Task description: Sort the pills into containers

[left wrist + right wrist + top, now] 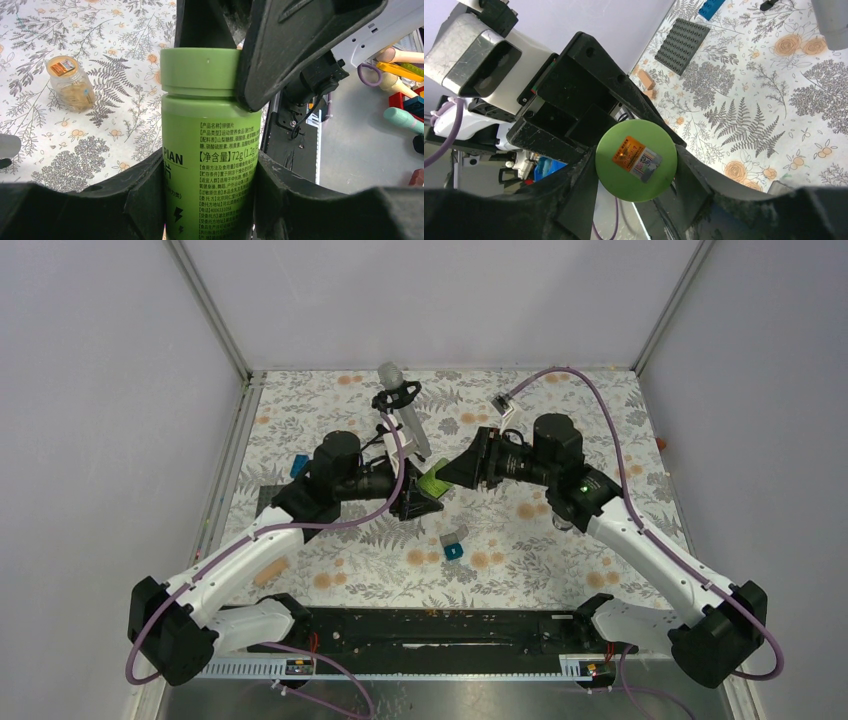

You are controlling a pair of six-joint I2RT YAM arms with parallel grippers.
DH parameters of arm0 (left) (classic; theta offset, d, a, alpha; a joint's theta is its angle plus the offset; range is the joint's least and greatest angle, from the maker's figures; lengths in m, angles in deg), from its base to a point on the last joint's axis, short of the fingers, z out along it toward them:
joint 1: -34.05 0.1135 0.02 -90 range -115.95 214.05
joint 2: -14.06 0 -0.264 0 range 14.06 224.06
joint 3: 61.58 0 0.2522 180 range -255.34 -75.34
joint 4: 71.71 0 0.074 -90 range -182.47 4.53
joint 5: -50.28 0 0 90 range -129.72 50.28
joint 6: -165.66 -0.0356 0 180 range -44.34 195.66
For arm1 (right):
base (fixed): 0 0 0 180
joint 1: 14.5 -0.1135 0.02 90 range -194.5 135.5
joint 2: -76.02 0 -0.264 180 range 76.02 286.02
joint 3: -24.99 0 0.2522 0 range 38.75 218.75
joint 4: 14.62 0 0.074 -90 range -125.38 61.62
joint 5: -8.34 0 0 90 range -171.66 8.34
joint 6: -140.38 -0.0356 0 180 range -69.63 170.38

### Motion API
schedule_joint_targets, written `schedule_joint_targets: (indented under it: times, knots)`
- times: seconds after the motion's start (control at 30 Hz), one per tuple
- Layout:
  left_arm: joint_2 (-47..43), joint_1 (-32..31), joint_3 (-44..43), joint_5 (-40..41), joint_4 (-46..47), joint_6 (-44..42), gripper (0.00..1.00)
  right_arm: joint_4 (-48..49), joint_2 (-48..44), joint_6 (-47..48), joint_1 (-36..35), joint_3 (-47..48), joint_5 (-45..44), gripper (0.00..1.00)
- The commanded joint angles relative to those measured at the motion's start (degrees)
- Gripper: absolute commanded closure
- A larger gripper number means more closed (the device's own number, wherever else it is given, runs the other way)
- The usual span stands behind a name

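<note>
Bench (560, 575) has flower and leaf cloth on it. Grey tube (408, 418) lies at far side, black clip (397, 397) around it. Blue brick (297, 466) near left edge. Dark grey bumpy plate (684, 46) just beside brick. Tan block (642, 78) near plate. Small teal block (455, 551) in middle of bench. Off the bench: purple scissors handle (367, 74), yellow stick (405, 69), teal handle (402, 119).

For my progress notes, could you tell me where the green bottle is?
In the top view the green bottle is mid-table, held between the left gripper on its body and the right gripper on its cap.
</note>
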Motion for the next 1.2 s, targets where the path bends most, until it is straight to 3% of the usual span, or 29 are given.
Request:
schedule_joint_targets:
  times: [0.0,0.07,0.13,0.3,0.57,0.63,0.7,0.73,0.77,0.83,0.97,1.17]
  knots:
    - [-1.5,0.1,-1.7,-3.7,4.9,-0.6,1.0,1.6,-0.6,1.9,1.2,1.9,1.9,0.63]
    - [-2.2,0.1,-1.1,-6.0,5.0,-1.6,1.0,2.2,-2.0,4.2,2.5,0.8,3.7,0.74]
    - [-2.9,0.1,-0.6,-9.5,4.7,-2.9,1.0,4.3,-4.2,7.7,3.9,-1.1,7.0,0.77]
    - [-3.2,0.1,-1.0,-19.1,2.4,-4.3,1.0,19.0,-13.9,17.0,4.4,-11.4,16.8,0.77]
    - [-2.9,0.1,-0.8,-24.6,2.6,-5.2,1.0,18.9,-16.3,20.5,4.4,-11.2,19.6,0.77]
    - [-3.1,0.0,-0.4,-23.2,3.7,-4.5,1.0,18.9,-15.8,17.9,4.4,-10.4,16.2,0.65]
    - [-3.4,0.0,0.6,-20.3,6.2,-2.9,1.0,17.9,-14.9,14.0,4.4,-9.5,10.3,0.28]
    - [-3.6,0.0,1.1,-18.5,8.1,-2.0,1.0,16.9,-13.9,11.8,4.4,-8.6,8.1,0.16]
    - [-3.7,0.0,1.7,-16.3,9.9,-0.9,1.0,15.5,-12.8,9.7,4.4,-7.7,6.4,0.1]
    - [-3.8,0.1,2.8,-11.9,13.4,1.2,1.0,13.5,-10.3,4.7,4.3,-5.9,4.1,0.02]
    - [-3.6,0.0,4.5,-6.4,19.4,4.7,1.0,15.5,-6.8,-6.9,3.5,-6.0,1.7,0.01]
    - [-4.0,-0.1,6.3,1.5,24.1,7.6,1.0,6.6,-5.1,-7.9,1.7,-3.1,-4.1,0.01]
